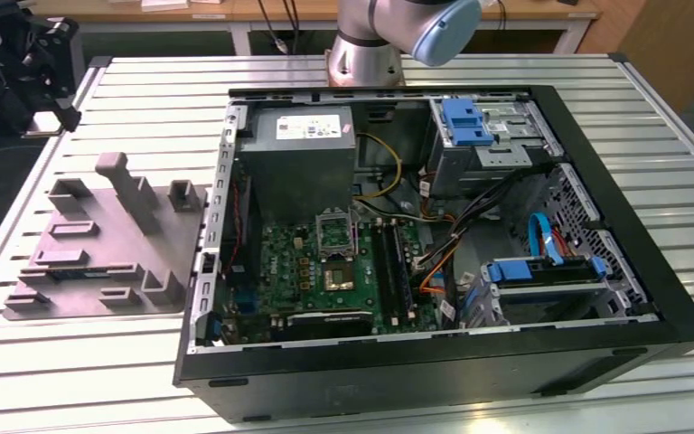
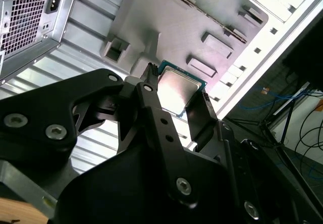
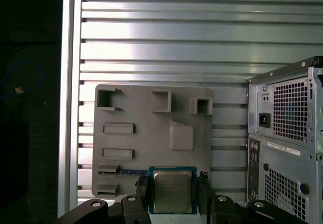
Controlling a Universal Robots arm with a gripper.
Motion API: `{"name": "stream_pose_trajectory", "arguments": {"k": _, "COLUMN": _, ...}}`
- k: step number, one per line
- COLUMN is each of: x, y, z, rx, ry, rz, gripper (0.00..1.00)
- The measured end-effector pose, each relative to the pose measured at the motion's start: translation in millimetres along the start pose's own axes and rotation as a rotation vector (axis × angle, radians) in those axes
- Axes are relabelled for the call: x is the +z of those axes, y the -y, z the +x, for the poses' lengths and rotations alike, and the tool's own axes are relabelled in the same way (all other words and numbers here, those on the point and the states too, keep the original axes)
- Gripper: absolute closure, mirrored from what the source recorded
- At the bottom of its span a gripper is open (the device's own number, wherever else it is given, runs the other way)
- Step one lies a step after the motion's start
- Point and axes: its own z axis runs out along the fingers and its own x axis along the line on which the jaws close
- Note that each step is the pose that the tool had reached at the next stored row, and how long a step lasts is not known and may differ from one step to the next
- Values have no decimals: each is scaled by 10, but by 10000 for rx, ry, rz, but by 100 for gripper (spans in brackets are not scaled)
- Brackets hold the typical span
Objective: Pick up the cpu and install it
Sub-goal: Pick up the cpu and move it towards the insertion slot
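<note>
The cpu (image 3: 172, 191), a flat square chip with a silvery metal top and a green rim, sits between my gripper's (image 3: 173, 192) two black fingers (image 3: 142, 189), high above the table in both wrist views. The gripper (image 2: 176, 95) is shut on the cpu (image 2: 179, 89), with one finger (image 2: 151, 90) against each of two opposite edges. In the exterior view, the green motherboard (image 1: 311, 271) lies inside the open computer case (image 1: 444, 353). Its metal-framed socket (image 1: 339, 271) faces up with a dark centre.
A grey fixture plate (image 1: 106, 244) with raised blocks and slots lies on the slatted metal table (image 1: 106, 362) at the exterior view's left of the case, and shows far below the gripper (image 3: 151, 133). Inside the case are a grey power supply (image 1: 304, 163), cables and blue drive bays (image 1: 540, 271).
</note>
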Motion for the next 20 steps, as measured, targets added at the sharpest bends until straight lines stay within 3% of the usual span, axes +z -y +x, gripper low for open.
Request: {"name": "stream_pose_trajectory", "arguments": {"k": 20, "x": 2, "y": 0, "z": -194, "rx": 0, "ry": -1, "rz": 2, "gripper": 53}}
